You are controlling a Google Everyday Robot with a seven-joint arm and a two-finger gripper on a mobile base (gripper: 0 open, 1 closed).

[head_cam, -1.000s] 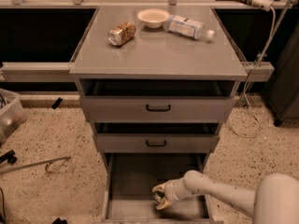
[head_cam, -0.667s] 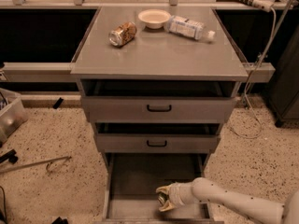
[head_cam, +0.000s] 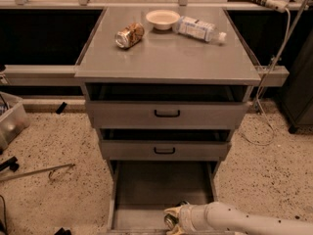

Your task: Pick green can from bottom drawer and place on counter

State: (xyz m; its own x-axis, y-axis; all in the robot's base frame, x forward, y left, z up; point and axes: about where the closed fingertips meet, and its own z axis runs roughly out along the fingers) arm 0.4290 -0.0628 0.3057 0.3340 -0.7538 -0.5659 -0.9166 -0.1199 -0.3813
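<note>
One second has drawn my pincer [head_cam: 178, 217] from farther in on the floor of the bottom drawer [head_cam: 156, 190] to the drawer's front edge, just right of its middle. My arm now comes in low from the frame's bottom-right corner rather than arching over the floor. I read this as the reach ended and the withdrawal begun. The lift toward the counter surface [head_cam: 166, 58] looks like the step in hand, though nothing has cleared the drawer yet.

The green can [head_cam: 169, 222] shows as a dark round end with a silver rim at the left tip of the pincer, held between its fingers and not touching the front edge. Its other end shows behind the pincer.

The two drawers with black handles [head_cam: 167, 113] overhang the back of the bottom drawer, so I judge the can must come forward before it rises.

Along the back edge of the counter surface, left to right, are a tan patterned can [head_cam: 130, 35] on its side, a pale bowl [head_cam: 163, 18] and a clear plastic bottle [head_cam: 200, 29] lying toward the back-right corner. I judge the front half the likelier landing place.
</note>
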